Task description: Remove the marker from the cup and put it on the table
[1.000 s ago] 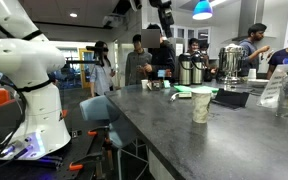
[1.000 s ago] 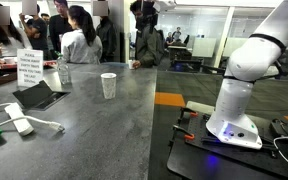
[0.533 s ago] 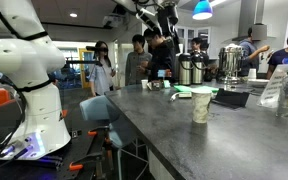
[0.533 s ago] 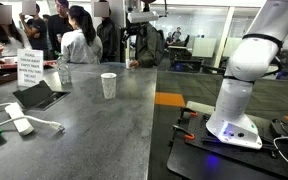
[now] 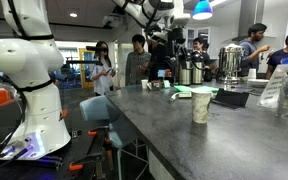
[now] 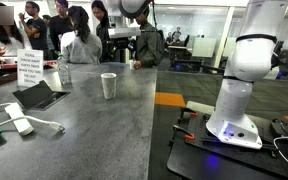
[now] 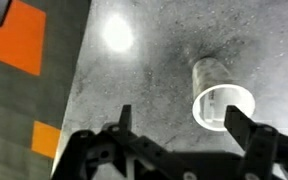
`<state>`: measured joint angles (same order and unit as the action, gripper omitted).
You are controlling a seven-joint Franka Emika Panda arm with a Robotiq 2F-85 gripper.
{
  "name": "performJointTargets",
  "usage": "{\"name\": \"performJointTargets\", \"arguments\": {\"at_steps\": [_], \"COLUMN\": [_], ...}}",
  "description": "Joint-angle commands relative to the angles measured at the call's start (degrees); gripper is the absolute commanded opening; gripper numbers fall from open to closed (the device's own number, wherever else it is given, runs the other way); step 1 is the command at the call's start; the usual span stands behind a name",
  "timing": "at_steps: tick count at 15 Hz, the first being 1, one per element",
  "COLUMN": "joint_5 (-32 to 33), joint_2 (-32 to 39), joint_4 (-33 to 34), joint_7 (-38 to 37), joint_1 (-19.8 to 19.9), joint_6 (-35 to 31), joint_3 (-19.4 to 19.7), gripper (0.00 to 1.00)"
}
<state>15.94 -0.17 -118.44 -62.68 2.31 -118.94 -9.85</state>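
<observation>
The off-white cup (image 5: 201, 105) stands upright on the dark grey table (image 5: 169, 140), and it shows in both exterior views (image 6: 108, 85). In the wrist view I look down into its open mouth (image 7: 224, 106). A slim upright stick shows faintly inside against the wall, perhaps the marker (image 7: 209, 108); I cannot tell its colour. My gripper (image 7: 184, 125) is open and empty, high above the table (image 7: 154, 60), with the cup's rim by the right finger. In the exterior views the gripper (image 5: 170, 40) (image 6: 121, 33) hangs well above the cup.
Silver urns (image 5: 229, 62) and a dark tray (image 5: 231, 97) stand behind the cup. A clear bottle (image 6: 63, 72), a printed sign (image 6: 29, 68), a dark tablet (image 6: 39, 95) and a white adapter with cable (image 6: 17, 124) lie on the counter. People stand at the back. The robot base (image 6: 234, 110) is off the table edge.
The arm has swung out over the table and come lower, bringing the gripper from the top edge of the views into sight above the cup. The cup has not moved.
</observation>
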Motion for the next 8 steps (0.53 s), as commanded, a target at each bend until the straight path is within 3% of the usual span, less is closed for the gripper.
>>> {"name": "performJointTargets", "arguments": {"at_steps": [1,8], "joint_5": [-0.4,-6.23], "joint_2": [2.93,5.81], "joint_4": [2.62,4.44], "joint_7": [-2.72,0.14], "joint_1": [-3.32,-4.19], "joint_6": [-1.04,-7.56], "joint_3": [2.16,5.6], "gripper": [1.0,1.0]}}
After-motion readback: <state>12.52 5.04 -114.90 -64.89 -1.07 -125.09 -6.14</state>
